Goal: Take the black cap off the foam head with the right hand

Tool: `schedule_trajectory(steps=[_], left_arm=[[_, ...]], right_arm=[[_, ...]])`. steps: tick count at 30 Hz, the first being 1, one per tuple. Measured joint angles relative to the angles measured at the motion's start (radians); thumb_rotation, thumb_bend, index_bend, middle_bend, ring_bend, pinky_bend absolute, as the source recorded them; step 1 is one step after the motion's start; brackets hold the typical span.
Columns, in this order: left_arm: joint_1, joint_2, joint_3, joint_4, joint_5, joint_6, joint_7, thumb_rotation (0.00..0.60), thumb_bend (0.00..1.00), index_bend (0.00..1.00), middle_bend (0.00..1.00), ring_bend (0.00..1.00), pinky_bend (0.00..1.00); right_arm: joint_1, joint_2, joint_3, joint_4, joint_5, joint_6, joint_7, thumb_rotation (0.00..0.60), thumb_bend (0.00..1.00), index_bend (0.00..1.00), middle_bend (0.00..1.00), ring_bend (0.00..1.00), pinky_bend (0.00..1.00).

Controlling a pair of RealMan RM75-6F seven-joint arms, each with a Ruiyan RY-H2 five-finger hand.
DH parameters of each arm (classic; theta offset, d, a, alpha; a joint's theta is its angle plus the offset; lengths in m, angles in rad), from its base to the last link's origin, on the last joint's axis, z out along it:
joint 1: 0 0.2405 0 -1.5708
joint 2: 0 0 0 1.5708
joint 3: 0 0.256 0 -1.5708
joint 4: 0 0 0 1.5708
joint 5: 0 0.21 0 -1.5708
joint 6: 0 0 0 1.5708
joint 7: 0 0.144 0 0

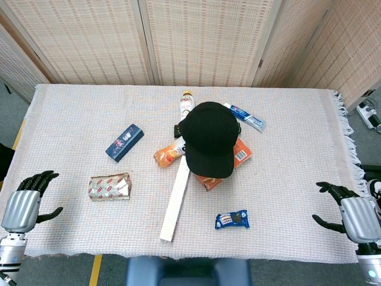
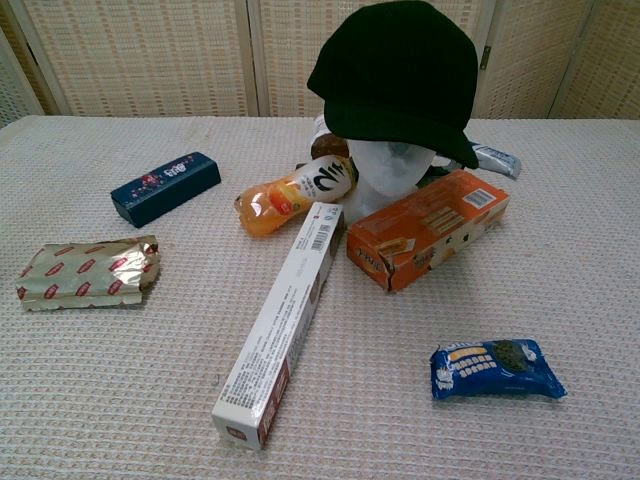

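A black cap point(image 1: 208, 137) point(image 2: 397, 75) sits on the white foam head point(image 2: 388, 170) at the middle of the table, its brim toward the front. The cap hides the foam head in the head view. My right hand point(image 1: 351, 213) hangs at the table's front right corner, far from the cap, fingers apart and holding nothing. At the front left corner my left hand point(image 1: 25, 202) is likewise open and empty. Neither hand appears in the chest view.
Around the head lie an orange box point(image 2: 428, 227), an orange bottle point(image 2: 292, 197), a long white box point(image 2: 284, 323), a toothpaste tube point(image 1: 245, 117) and a white bottle point(image 1: 186, 103). A blue box point(image 1: 125, 142), foil packet point(image 1: 109, 186) and blue cookie pack point(image 1: 232, 220) lie apart.
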Motion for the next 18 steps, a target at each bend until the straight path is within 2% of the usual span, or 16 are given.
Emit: schedule_trajectory(steps=[11, 15, 18], left_arm=[[-0.001, -0.004, -0.002, 0.011, 0.001, 0.007, -0.01, 0.6, 0.16, 0.24, 0.22, 0.21, 0.25], [0.0, 0.0, 0.0, 0.006, 0.007, 0.011, -0.015, 0.6, 0.16, 0.24, 0.21, 0.21, 0.25], [0.002, 0.003, 0.002, -0.002, 0.016, 0.017, -0.016, 0.6, 0.16, 0.24, 0.22, 0.21, 0.25]], right_arm=[[0.008, -0.004, 0.003, -0.016, -0.009, -0.002, -0.022, 0.584, 0.07, 0.26, 0.39, 0.36, 0.48], [0.015, -0.004, 0.002, -0.016, -0.025, -0.004, -0.012, 0.583, 0.07, 0.26, 0.43, 0.39, 0.48], [0.031, -0.012, 0.003, -0.014, -0.046, -0.013, -0.009, 0.583, 0.07, 0.27, 0.49, 0.45, 0.5]])
